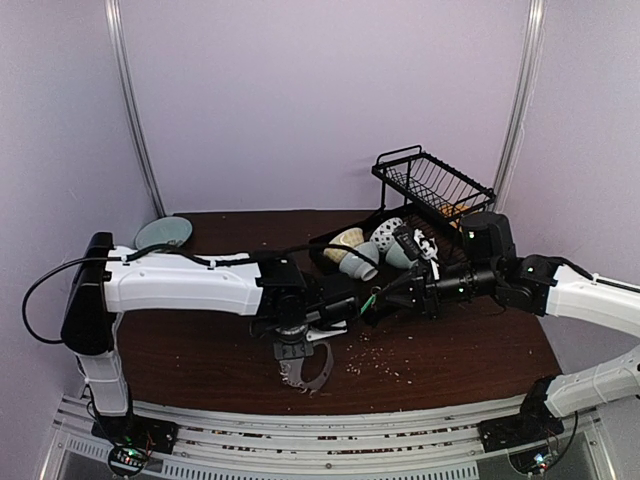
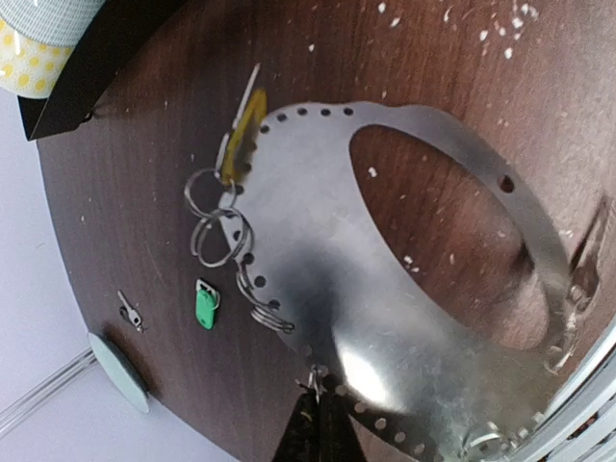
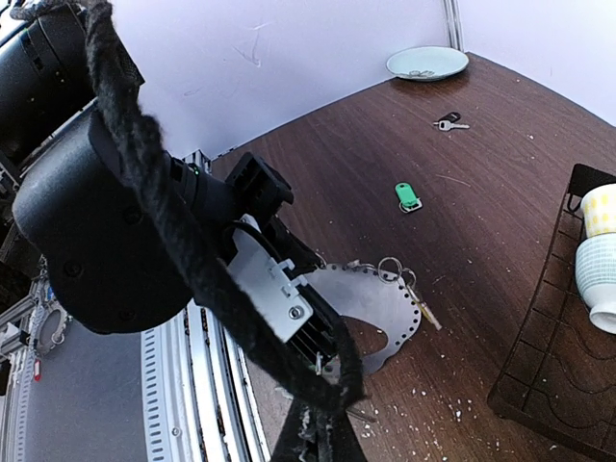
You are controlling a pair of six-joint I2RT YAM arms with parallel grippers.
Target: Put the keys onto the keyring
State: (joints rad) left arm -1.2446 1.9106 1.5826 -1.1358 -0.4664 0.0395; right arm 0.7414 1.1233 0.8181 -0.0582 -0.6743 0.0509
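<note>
So far only part of the job looks done. Nearest me, at the table's (image 3: pixel 500 164) near edge, my left gripper (image 2: pixel 318 428) is pinched tight on the rim of the keyring (image 2: pixel 318 279), which here is a wide, flat silver band with small holes punched along its edge. I cannot tell whether its free side rests on the wood or hangs just above it. A yellow-headed key (image 2: pixel 248 120) and a few small split rings (image 2: pixel 219 236) already hang from those holes on the side away from my grip. My right gripper (image 3: pixel 316 438) hovers just above and beside the left wrist, jaws closed, and I can see nothing between them. Farther out, a green-tagged key (image 2: pixel 206 304) lies loose on the wood, near the ring but apart from it. Beyond that a small dark-headed key (image 3: pixel 449 121) lies on its own, so I judge at least these two are yet to be threaded. A pale plate (image 3: pixel 427 63) sits at the far left corner. Toward the far right edge a dark tray (image 3: pixel 539 385) holds cups (image 1: pixel 365 250), with a black wire dish rack (image 1: pixel 435 185) behind it. White crumbs dot the middle of the table. In my judgement the main obstacle is my own left arm, which stretches across between my right gripper and the loose keys.
</note>
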